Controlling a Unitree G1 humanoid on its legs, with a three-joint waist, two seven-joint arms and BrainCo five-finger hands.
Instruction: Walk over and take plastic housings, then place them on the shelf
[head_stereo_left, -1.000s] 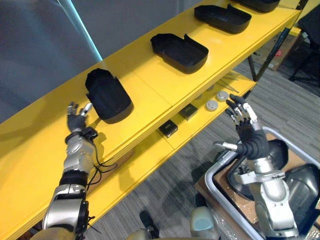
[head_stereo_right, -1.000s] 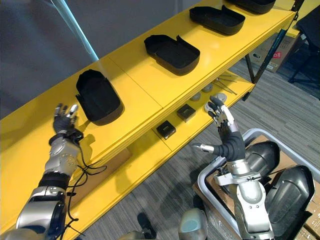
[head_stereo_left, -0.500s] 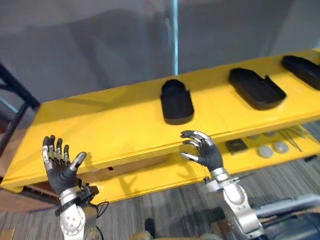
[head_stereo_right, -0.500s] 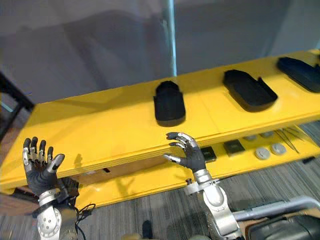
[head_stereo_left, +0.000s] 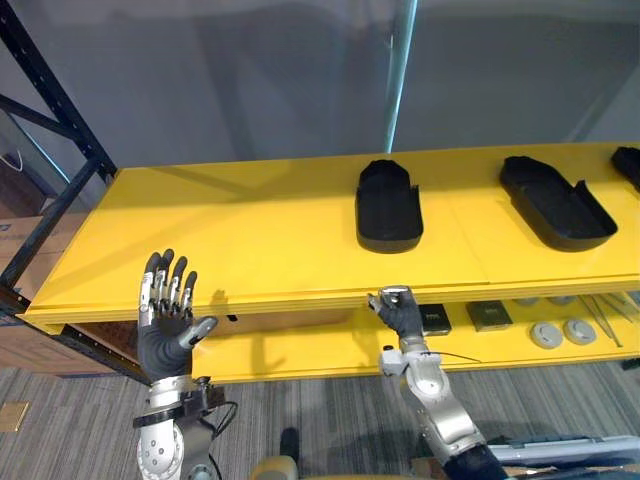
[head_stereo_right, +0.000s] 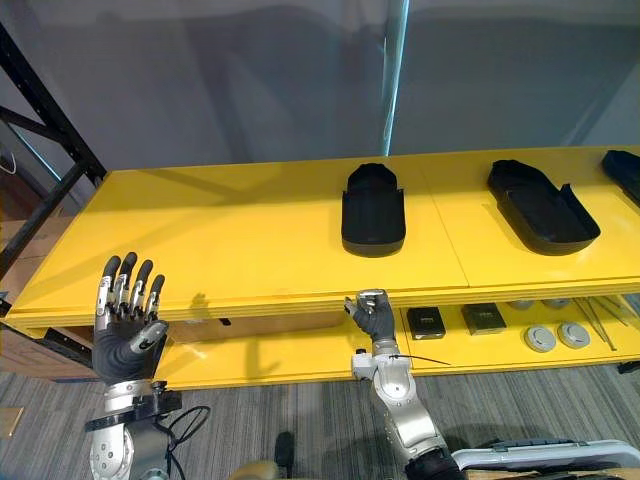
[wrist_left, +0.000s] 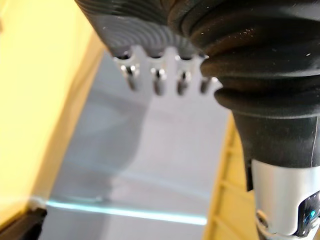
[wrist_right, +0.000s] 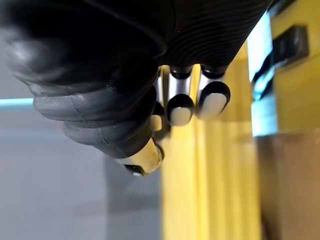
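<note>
Three black plastic housings lie open side up on the yellow upper shelf (head_stereo_left: 250, 235): one in the middle (head_stereo_left: 388, 205), one further right (head_stereo_left: 556, 200), and one cut off at the right edge (head_stereo_left: 630, 165). My right hand (head_stereo_left: 398, 310) is raised in front of the shelf's front edge, below the middle housing, with its fingers (wrist_right: 192, 107) curled into a fist that holds nothing. My left hand (head_stereo_left: 170, 322) is held up at the lower left, palm out and empty, with straight fingers (wrist_left: 157, 82). Neither hand touches a housing.
The lower yellow shelf carries two small black boxes (head_stereo_left: 434, 320) (head_stereo_left: 489, 315) and four grey discs (head_stereo_left: 545, 334) (head_stereo_left: 579, 329). A black rack upright (head_stereo_left: 50, 100) stands at the left. A grey bin rim (head_stereo_left: 570, 450) shows at the bottom right. A grey wall is behind the shelf.
The whole view has swung from the bin side to face the shelf. My right hand's fingers have curled from spread into a fist. My left hand has stayed open.
</note>
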